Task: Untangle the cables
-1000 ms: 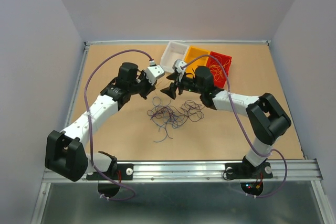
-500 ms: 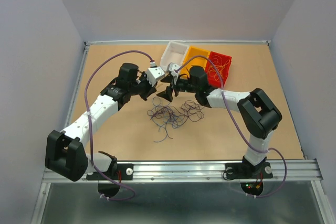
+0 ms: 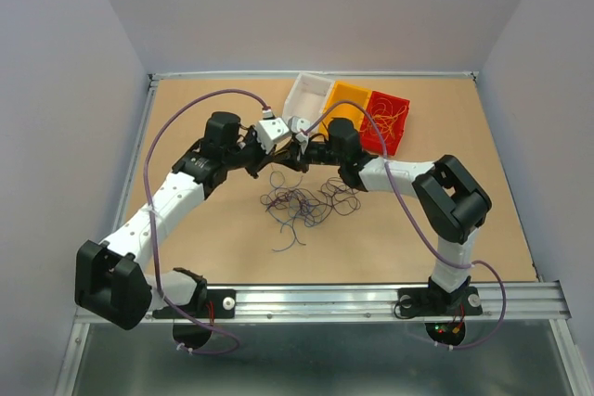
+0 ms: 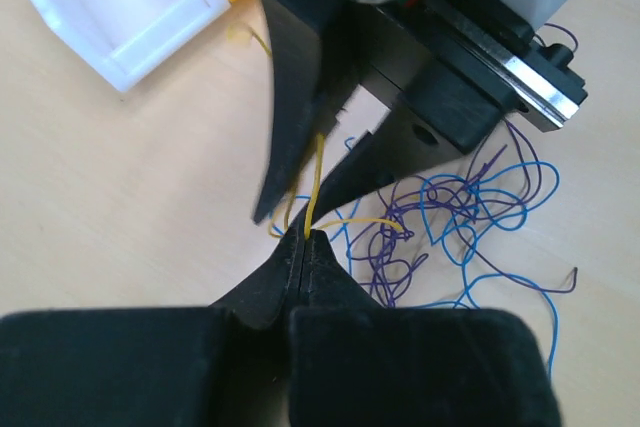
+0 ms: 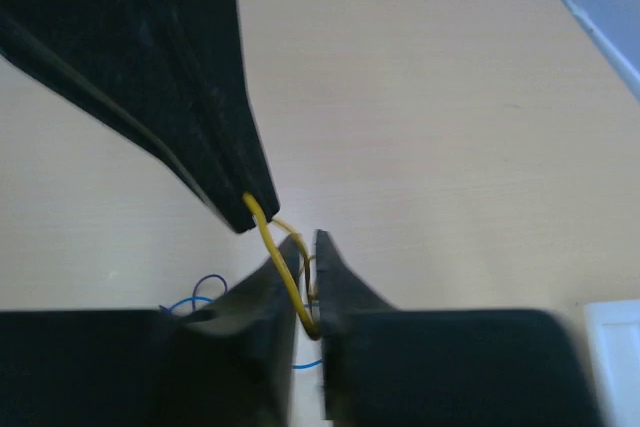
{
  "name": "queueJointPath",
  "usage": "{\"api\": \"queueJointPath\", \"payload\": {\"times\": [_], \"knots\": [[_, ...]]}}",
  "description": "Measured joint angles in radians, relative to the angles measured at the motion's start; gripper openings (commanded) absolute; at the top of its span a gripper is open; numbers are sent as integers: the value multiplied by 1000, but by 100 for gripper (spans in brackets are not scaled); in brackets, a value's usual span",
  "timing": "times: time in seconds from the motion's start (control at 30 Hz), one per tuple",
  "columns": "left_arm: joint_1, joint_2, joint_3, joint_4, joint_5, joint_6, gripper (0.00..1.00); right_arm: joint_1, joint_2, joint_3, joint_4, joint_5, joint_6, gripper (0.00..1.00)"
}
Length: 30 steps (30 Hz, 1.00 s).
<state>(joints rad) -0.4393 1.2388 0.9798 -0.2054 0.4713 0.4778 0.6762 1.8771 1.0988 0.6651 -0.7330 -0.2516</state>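
The cables (image 3: 302, 199) lie as a loose tangle of thin blue and purple strands mid-table, also seen in the left wrist view (image 4: 450, 217). Above its far edge the two grippers meet tip to tip. My left gripper (image 3: 281, 159) (image 4: 305, 237) is shut on a yellow cable (image 4: 318, 172) that rises from its tips. My right gripper (image 3: 299, 155) (image 5: 308, 242) has its jaws drawn in to a narrow slit with the same yellow cable (image 5: 272, 252) pinched low between them. The left gripper (image 5: 250, 212) shows there as a black wedge holding the strand's other end.
Three bins stand at the back: white (image 3: 306, 95), yellow (image 3: 345, 99) and red (image 3: 390, 118), the red one holding thin wires. A single blue strand (image 3: 288, 238) lies in front of the tangle. The white bin (image 4: 120, 7) is close behind the grippers.
My right arm has swung left to meet the left gripper, and its jaws have gone from wide open to closed on the yellow cable. The left gripper stayed shut, nudged slightly.
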Motion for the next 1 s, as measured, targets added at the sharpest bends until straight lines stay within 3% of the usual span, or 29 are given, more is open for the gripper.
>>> {"api": "queueJointPath", "payload": {"times": [0.13,0.17,0.2,0.27,0.3,0.47,0.67,0.87,1.0], "knots": [[0,-45,-19,40,-43,-14,0,1,0,0,10,-13,5,1],[0,-55,-26,51,-57,-19,5,1,0,0,19,-16,9,1],[0,-63,-31,60,-65,-24,12,1,0,0,26,-16,14,0],[0,-80,-48,86,-89,-35,37,5,-1,-1,41,-10,35,1],[0,-86,-57,99,-101,-40,54,6,-5,-2,41,12,52,1],[15,-136,-120,190,-167,-76,77,6,-51,-3,13,188,150,1],[56,-210,-186,293,-204,-111,79,5,-189,-2,-101,471,268,1],[68,-185,-201,352,-212,-122,79,-7,-348,14,-193,750,345,1],[68,-148,-201,355,-206,-121,79,-60,-405,72,-248,842,393,1]]}}
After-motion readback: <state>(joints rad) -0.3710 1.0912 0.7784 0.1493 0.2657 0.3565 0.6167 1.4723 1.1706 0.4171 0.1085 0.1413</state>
